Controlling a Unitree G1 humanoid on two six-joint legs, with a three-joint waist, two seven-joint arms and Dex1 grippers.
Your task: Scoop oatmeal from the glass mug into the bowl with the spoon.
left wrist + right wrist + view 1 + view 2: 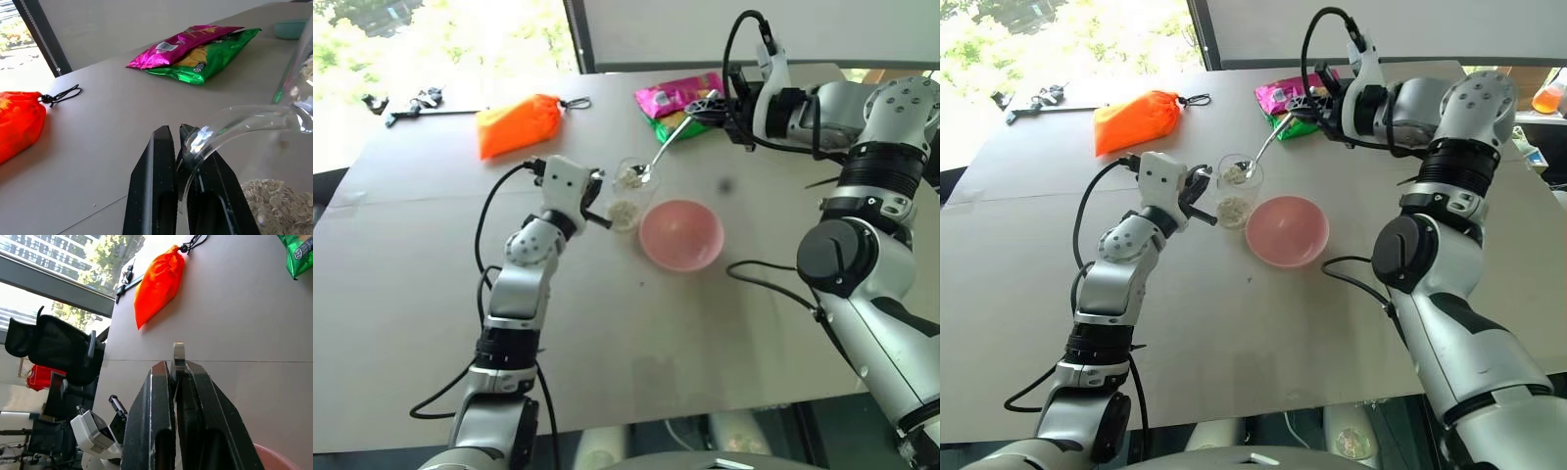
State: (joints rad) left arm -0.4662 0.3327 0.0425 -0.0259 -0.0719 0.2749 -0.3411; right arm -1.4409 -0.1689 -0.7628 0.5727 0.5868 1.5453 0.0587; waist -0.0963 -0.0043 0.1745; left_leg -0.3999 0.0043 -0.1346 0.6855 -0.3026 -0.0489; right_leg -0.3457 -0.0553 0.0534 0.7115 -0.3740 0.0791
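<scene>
Left claw (pixel 1203 196) is clamped on the glass mug's (pixel 1237 191) handle, pinning it to the surface (pixel 1234 333) so it won't slide, I'd say. Right claw (pixel 1310 102) pinches the spoon's (pixel 1263 147) handle tip, its head loaded with oatmeal (pixel 1233 174) at the mug's rim. More oatmeal sits in the mug's bottom. The pink bowl (pixel 1287 231) waits just beside, empty, ready for the load.

The left arm reaches forward over the table, its gripper (pixel 1203 199) roughly level and clamped on the handle of the glass mug (pixel 1237 192). The right arm bends inward at the elbow, its gripper (pixel 1308 108) raised higher, angled slightly down and leftward, pinching the spoon (pixel 1263 145) handle's end.
</scene>
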